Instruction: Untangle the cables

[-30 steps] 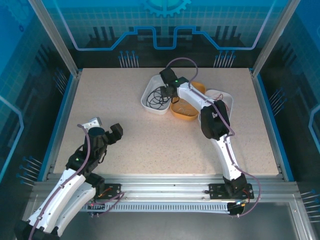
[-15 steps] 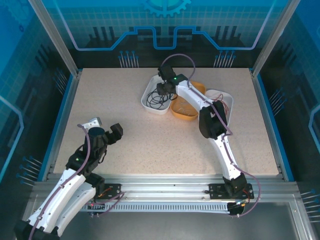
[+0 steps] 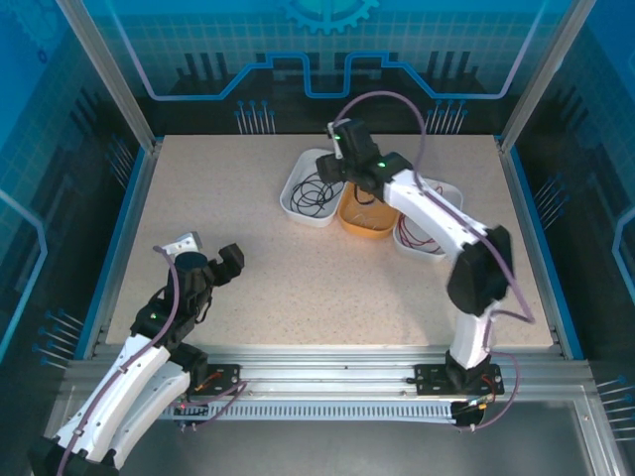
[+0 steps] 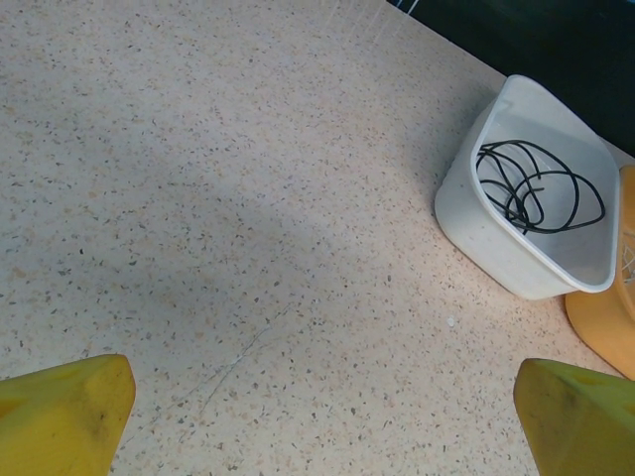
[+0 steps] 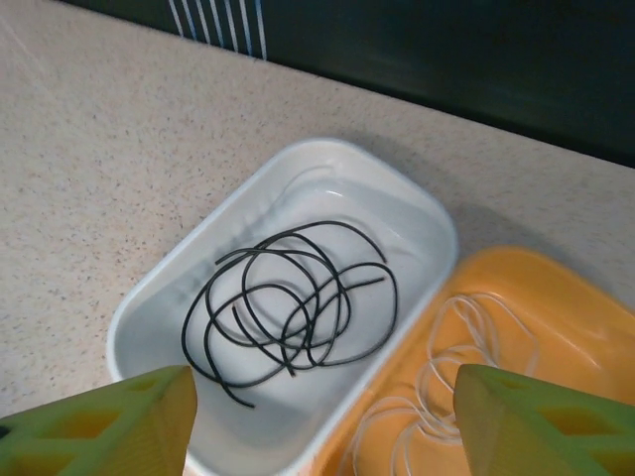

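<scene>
Looking past your right end effector point(image 5: 317, 418), spread wide and holding nothing, you find the black cable point(image 5: 288, 312) coiled just beneath it in the white tray point(image 5: 422, 213). The white cable point(image 5: 437, 397) lies in the orange tray point(image 5: 556, 288) to its right. Your left end effector point(image 4: 317, 416) hangs spread over the surface point(image 4: 198, 198).

No text, labels, brands or numbers can be read. The one sign-like mark is a gear emblem point(image 3: 328, 12), with circuit-style lines, printed on the far blue wall panel point(image 3: 198, 59). It carries no lettering.
</scene>
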`<state>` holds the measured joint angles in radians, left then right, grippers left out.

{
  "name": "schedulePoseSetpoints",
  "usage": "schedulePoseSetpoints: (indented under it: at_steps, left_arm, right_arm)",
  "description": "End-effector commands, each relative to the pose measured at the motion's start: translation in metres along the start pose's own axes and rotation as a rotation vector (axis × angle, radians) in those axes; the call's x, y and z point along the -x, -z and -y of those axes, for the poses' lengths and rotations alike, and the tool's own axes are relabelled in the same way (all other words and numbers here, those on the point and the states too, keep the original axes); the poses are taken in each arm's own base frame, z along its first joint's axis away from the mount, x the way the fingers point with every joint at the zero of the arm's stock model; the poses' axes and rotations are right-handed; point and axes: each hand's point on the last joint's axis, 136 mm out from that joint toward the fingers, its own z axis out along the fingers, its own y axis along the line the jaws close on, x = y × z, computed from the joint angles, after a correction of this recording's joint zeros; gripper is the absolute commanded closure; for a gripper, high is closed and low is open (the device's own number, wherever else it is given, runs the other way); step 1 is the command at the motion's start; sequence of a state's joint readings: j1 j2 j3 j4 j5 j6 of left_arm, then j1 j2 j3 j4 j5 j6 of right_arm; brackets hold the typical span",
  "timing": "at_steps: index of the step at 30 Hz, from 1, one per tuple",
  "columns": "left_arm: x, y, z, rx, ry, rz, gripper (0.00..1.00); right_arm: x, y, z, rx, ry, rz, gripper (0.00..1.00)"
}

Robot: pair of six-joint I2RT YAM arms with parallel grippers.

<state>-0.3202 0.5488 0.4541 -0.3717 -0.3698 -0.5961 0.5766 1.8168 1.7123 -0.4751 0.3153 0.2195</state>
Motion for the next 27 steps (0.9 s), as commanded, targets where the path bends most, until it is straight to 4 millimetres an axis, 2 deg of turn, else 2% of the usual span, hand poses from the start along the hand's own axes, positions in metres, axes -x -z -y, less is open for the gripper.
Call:
schedulePoseSetpoints:
  at_steps: [1, 10, 12, 13, 14, 17, 20, 27]
  left_arm:
    - [0.01, 0.0, 0.003, -0.012, -0.018, 0.047, 0.01]
    - [0.023, -0.011, 0.003, -0.027, -0.085, 0.178, 0.01]
    - [0.024, -0.013, 0.003, -0.033, -0.103, 0.203, 0.01]
    - [0.026, -0.014, 0.002, -0.03, -0.112, 0.218, 0.01]
    - [0.028, -0.015, 0.003, -0.03, -0.122, 0.234, 0.01]
    - [0.031, -0.02, 0.002, -0.018, -0.169, 0.274, 0.01]
    - [0.03, -0.031, 0.001, -0.007, -0.207, 0.29, 0.01]
    - [0.045, -0.062, 0.011, -0.015, -0.291, 0.284, 0.01]
  right_arm:
    - [-0.011, 0.023, 0.02, -0.065, -0.024, 0.061, 0.28]
    - [-0.089, 0.098, 0.083, -0.251, -0.132, 0.127, 0.17]
    - [-0.108, 0.108, 0.092, -0.277, -0.156, 0.131, 0.12]
    - [-0.117, 0.114, 0.098, -0.297, -0.163, 0.133, 0.05]
    - [-0.128, 0.117, 0.104, -0.321, -0.167, 0.127, 0.0]
    - [-0.158, 0.126, 0.123, -0.408, -0.178, 0.119, 0.0]
    - [-0.179, 0.134, 0.141, -0.492, -0.189, 0.131, 0.0]
    - [-0.198, 0.131, 0.162, -0.574, -0.126, 0.183, 0.0]
